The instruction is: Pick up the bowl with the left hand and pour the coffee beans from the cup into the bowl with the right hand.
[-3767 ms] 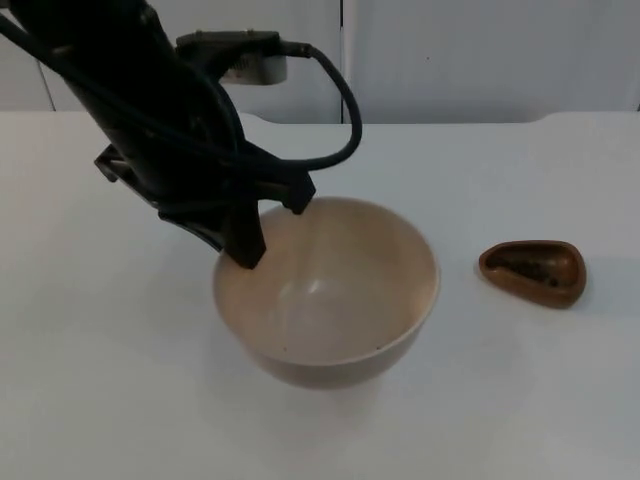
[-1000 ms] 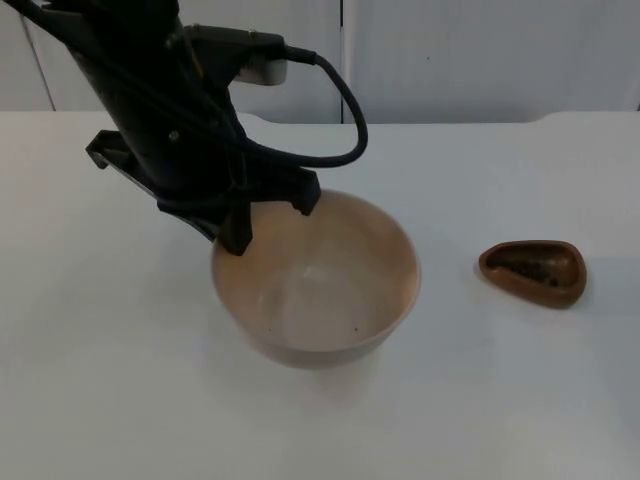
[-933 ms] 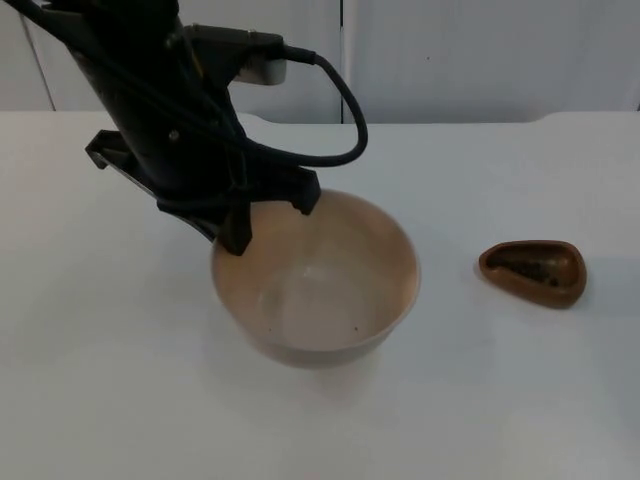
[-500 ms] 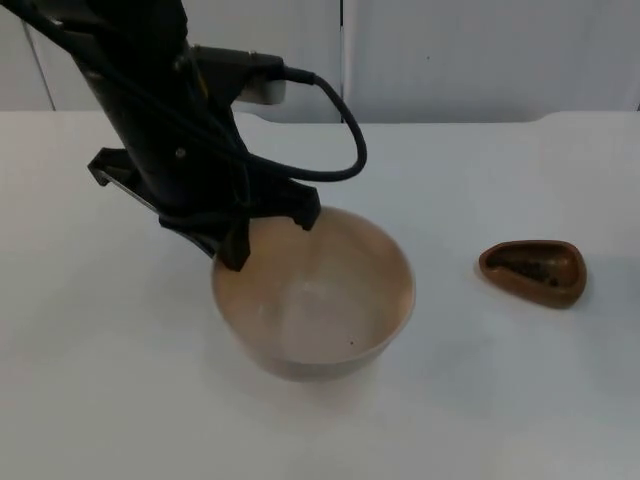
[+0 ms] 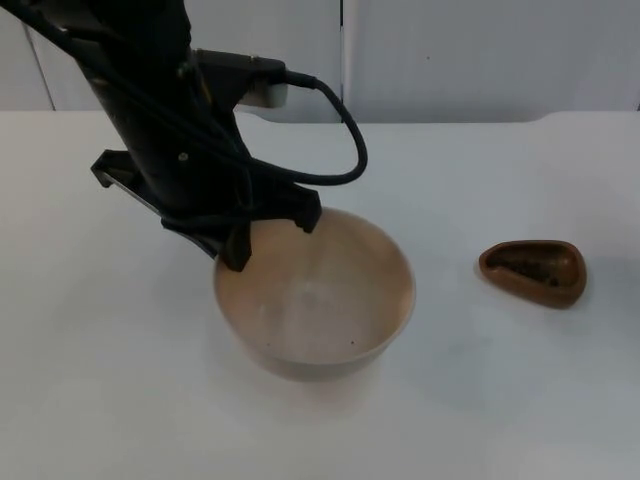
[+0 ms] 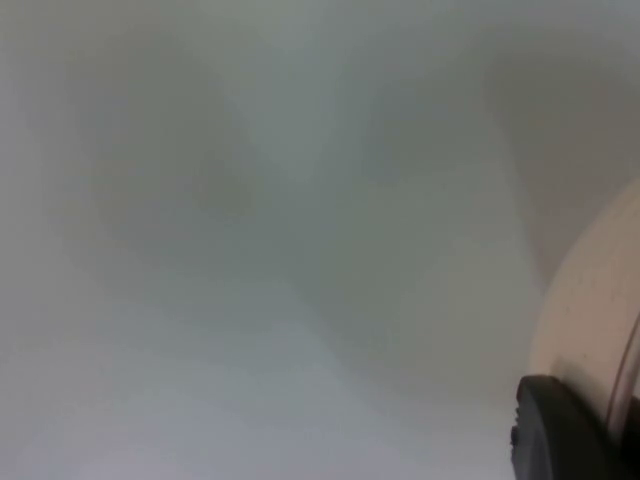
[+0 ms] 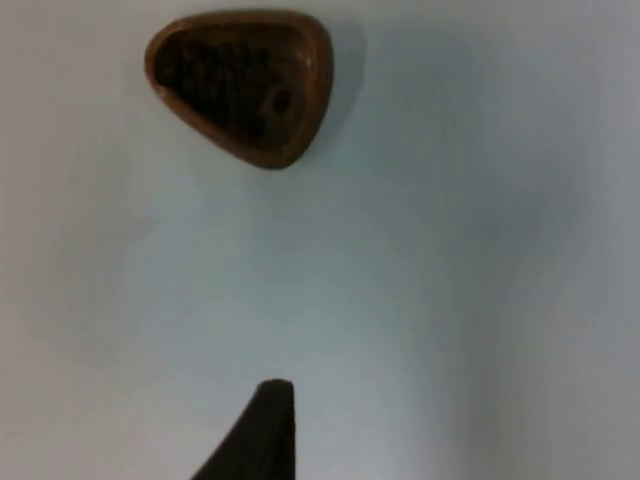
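We are seeing the cream bowl (image 5: 315,300) sitting near the middle of the white worktop (image 5: 500,400), its rim pinched at the far-left side by the left gripper (image 5: 268,228), whose jaws are closed narrowly on it, one finger inside and one outside. The brown cup (image 5: 533,272) of coffee beans (image 5: 528,266) is resting well apart, toward the worktop's right edge. The right gripper (image 7: 262,440) is hovering above that cup (image 7: 243,84); we cannot tell how its jaws are set. In our judgement the one-sided rim hold is risking a tilt or slip as the bowl (image 6: 590,330) is being held. A grey partition wall (image 5: 480,60) is closing off the worktop's far edge.
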### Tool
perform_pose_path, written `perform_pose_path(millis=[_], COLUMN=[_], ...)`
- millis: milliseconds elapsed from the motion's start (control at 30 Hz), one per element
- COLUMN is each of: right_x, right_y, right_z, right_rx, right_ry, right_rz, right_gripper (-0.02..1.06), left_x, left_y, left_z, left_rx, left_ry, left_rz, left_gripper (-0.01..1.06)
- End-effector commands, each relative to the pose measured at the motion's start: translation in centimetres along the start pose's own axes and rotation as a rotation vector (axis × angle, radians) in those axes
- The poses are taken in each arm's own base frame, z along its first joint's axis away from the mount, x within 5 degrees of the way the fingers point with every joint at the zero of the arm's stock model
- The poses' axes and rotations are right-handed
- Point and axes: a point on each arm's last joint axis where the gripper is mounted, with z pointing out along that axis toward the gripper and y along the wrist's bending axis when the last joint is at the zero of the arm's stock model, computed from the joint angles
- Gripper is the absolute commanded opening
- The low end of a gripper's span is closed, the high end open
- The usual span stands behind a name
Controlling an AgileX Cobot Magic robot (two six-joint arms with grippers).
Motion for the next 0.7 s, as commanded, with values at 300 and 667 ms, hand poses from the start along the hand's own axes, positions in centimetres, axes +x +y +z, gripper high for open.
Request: perform_pose_path(millis=[300,667], right_x=[-3.6,-4.4], right_y=[2.5,3.3], right_z=[4.6,8.5], right_rx=[0.026,0.139], right_ry=[0.038,-0.015], right_rz=[0.102,0.211], right_gripper=[1.04,1.04], left_x=[-0.2,-0.2], left_y=[-0.2,-0.2], left_z=[-0.1,-0.1], left_rx=[0.004,0.006], left_ry=[-0.017,-0.019], left_rz=[-0.007,-0.01], left_gripper=[0.0,0.0])
